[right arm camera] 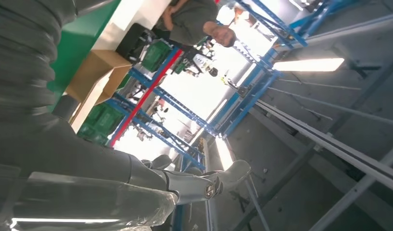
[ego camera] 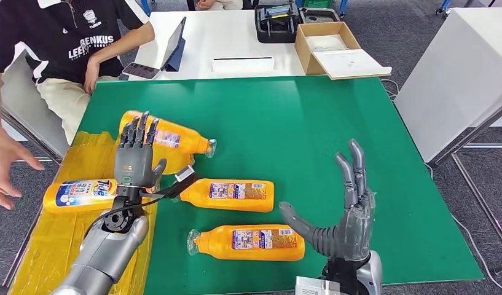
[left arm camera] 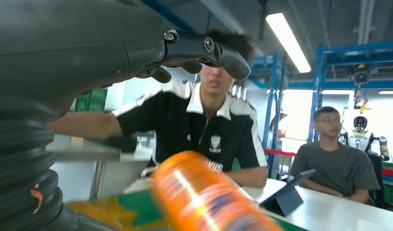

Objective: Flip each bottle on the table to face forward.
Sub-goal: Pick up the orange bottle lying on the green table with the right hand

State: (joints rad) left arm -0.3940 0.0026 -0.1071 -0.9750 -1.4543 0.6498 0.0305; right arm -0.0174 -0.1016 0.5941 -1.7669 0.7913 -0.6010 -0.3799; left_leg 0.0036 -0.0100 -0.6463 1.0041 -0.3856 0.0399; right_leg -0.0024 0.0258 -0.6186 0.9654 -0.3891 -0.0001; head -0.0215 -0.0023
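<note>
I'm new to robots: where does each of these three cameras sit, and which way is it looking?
Head view: high on the robot, looking down at the green table with orange bottles; both silver arms, left hand and right hand raised, fingers spread.
Left wrist view: behind the left hand, looking across an orange bottle at a seated person.
Right wrist view: behind the right hand, tilted up toward ceiling lights and blue racks.
Shared: head and left wrist views both show that person.

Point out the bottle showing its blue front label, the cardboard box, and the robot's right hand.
blue-label bottle [ego camera: 82, 194], head view, on its label.
cardboard box [ego camera: 305, 54], head view, on its left wall.
right hand [ego camera: 346, 221], head view, on the palm.
</note>
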